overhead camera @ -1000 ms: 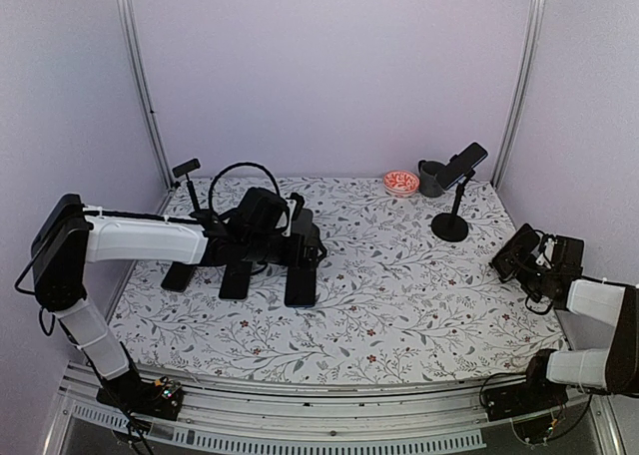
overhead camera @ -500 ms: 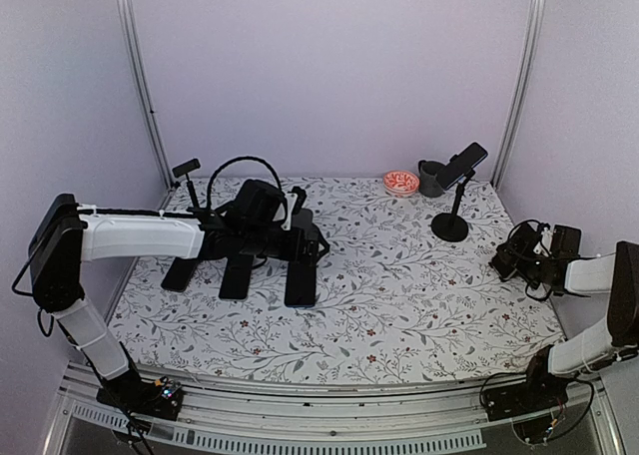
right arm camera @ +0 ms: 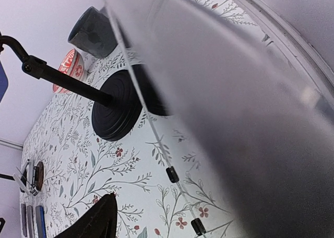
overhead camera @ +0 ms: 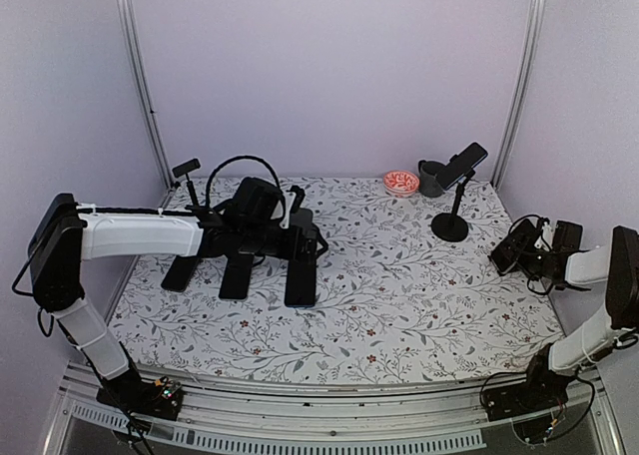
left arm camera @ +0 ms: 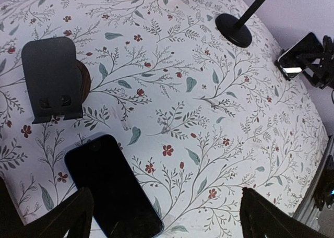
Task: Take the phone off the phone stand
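Not done, I judge: the phone (overhead camera: pixel 462 162) still sits tilted atop the phone stand (overhead camera: pixel 451 226), ahead and left of the right gripper (overhead camera: pixel 516 252). That gripper has a dark slab (left arm camera: pixel 300 54) (probably another phone) against its fingers; whether it is clamped, I cannot tell. The left gripper (left arm camera: pixel 165 212) hangs wide open and empty over flat-lying handsets (overhead camera: pixel 238 275). Floral tablecloth (overhead camera: pixel 399 305), lilac walls (overhead camera: pixel 329 66).
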`<state>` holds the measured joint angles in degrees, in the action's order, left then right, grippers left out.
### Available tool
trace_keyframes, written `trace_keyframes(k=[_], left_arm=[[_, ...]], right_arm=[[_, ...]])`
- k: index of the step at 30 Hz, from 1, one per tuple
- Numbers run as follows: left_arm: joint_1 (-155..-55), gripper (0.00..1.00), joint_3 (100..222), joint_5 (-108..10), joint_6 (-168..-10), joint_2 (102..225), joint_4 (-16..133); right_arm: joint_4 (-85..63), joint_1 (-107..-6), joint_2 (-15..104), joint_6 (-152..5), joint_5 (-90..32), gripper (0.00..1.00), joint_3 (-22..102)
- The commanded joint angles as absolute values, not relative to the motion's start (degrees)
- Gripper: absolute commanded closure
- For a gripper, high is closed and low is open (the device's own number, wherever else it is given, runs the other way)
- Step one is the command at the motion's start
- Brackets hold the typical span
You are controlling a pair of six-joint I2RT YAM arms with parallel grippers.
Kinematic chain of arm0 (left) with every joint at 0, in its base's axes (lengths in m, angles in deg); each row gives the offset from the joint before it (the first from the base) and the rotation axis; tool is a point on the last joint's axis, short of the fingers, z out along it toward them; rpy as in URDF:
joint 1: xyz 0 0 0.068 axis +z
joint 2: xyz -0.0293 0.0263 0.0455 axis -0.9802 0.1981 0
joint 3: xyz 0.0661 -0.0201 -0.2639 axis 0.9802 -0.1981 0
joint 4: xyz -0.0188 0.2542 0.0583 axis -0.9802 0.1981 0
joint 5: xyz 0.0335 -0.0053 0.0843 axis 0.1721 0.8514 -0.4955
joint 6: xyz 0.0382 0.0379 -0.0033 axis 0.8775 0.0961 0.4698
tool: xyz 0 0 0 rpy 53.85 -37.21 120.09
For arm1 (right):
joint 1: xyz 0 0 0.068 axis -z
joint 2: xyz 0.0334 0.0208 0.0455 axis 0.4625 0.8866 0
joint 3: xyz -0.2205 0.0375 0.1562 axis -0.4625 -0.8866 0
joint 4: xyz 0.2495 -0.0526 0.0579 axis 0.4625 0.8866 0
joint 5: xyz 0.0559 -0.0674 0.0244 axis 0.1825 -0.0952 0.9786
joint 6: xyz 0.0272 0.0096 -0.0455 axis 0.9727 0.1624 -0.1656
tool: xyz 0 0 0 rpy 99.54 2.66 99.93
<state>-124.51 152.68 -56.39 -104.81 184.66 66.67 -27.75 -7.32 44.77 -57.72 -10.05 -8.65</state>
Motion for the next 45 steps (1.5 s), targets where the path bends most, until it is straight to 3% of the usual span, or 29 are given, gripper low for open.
trace_keyframes(k=[1, 4, 8, 19, 27, 36, 45], left_arm=[[-123.5, 0.01, 153.1, -56.0, -104.1, 182.4, 67.6], [-123.3, 0.01, 153.1, -56.3, -103.9, 181.8, 67.9], [-122.9, 0.01, 152.9, -56.4, -104.1, 181.5, 67.9], [-122.8, 0.01, 153.0, -54.5, -104.7, 182.7, 66.5], [-122.7, 0.01, 153.6, -54.3, -103.9, 182.9, 66.5], [-122.2, 0.01, 152.9, -53.8, -103.4, 182.1, 66.2], [-121.8, 0.01, 152.5, -53.6, -103.3, 181.8, 66.2]], right_arm=[[-27.5, -6.0, 47.5, -56.8, -8.3, 0.24, -6.7], [-27.3, -5.7, 48.6, -56.8, -7.9, 0.15, -6.1], [-27.0, -5.5, 48.8, -56.5, -8.0, 0.1, -6.0], [-24.3, -5.5, 40.8, -57.9, -9.6, 0.07, -10.9], [-24.4, -4.3, 45.5, -59.2, -8.8, 0.05, -6.9], [-25.3, -3.8, 52.9, -61.2, -5.8, 0.11, -1.6], [-26.2, -3.2, 57.2, -62.4, -3.4, 0.27, 0.9]])
